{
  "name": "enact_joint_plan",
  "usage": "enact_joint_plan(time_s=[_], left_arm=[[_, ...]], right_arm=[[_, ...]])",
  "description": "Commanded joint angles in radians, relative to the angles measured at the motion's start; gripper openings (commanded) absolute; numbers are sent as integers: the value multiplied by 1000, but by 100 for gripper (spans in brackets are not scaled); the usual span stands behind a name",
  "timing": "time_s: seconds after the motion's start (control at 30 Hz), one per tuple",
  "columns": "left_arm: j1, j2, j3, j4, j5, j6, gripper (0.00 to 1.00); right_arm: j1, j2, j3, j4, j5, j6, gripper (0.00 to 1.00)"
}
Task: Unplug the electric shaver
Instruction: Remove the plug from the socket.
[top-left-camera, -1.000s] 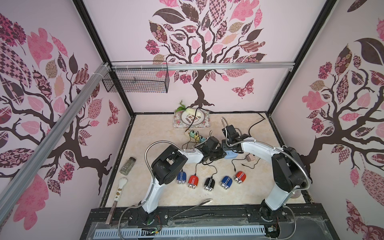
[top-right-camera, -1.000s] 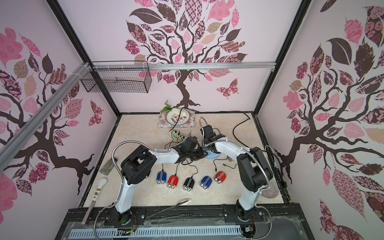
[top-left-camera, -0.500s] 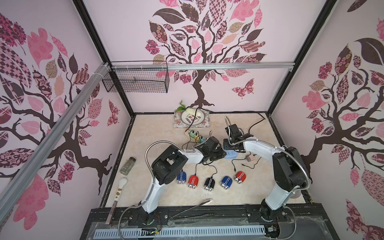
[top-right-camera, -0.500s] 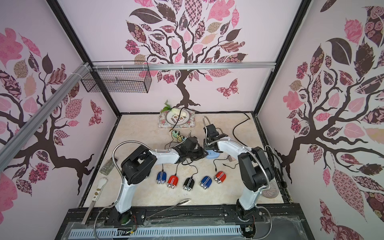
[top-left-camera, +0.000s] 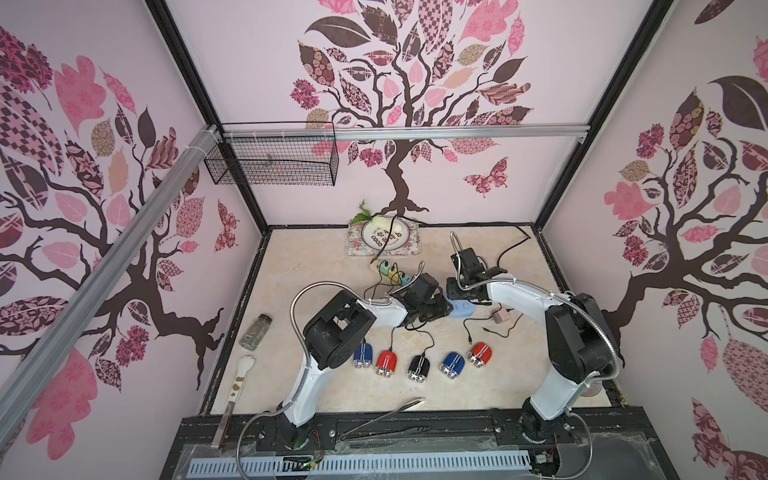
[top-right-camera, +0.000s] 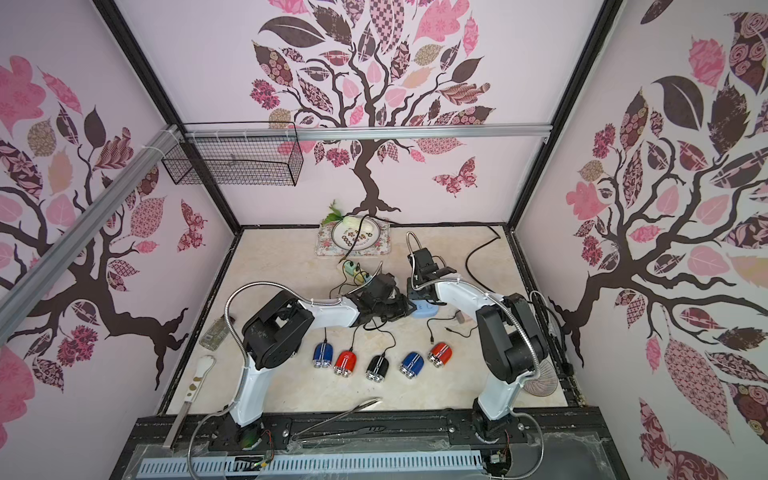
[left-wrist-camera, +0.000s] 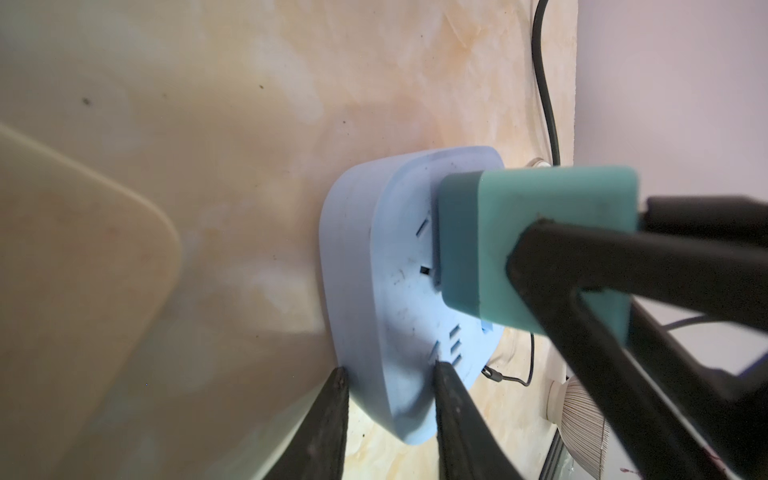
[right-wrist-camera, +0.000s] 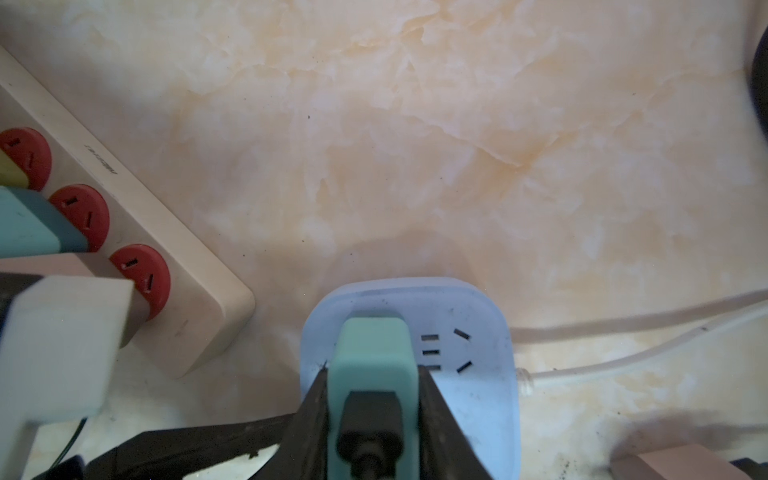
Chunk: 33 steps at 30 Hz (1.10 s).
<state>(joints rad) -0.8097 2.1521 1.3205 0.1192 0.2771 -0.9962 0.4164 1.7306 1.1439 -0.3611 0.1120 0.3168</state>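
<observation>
Left end effector (left-wrist-camera: 388, 370) wider, astride socket (left-wrist-camera: 365, 249)

- Pale pink walls (top-left-camera: 257, 62) are closing in the bench (top-left-camera: 299, 266) on three sides.
- A brown tree decal (top-left-camera: 397, 187) is spreading patterned pink leaves across the back wall; similar trees are covering both side walls.
- A butterfly decal (top-left-camera: 486, 178) is sitting just right of the trunk.
- Black posts (top-left-camera: 190, 83) are framing the corners.
- A silver rail (top-left-camera: 457, 132) is running along the back wall, another along the left wall.
- A wire basket (top-left-camera: 274, 166) is hanging from the rail near the left corner.
- The bench is showing a cream marble pattern under soft, even light.
</observation>
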Motion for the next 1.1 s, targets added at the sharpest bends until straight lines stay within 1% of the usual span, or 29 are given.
enact_joint_plan(time_s=[0.0,0.27,0.47,0.7,0.87,1.07], left_arm=[[2,70,8,-146,-18,-13,37],[16,83,38,-157,-44,-12,38],[24,112,63,-161,-38,-13,38],[27,129,72,-151,-47,-15,36],[30,108,56,-128,-50,-11,34],[32,68,54,-161,-81,26,40]], right_arm=[[15,-18,6,42,-63,21,24],[20,-11,3,40,-63,19,24],[29,-5,7,40,-64,17,24],[37,4,10,37,-59,15,24],[43,17,22,25,-48,10,24],[43,18,24,25,-44,10,24]])
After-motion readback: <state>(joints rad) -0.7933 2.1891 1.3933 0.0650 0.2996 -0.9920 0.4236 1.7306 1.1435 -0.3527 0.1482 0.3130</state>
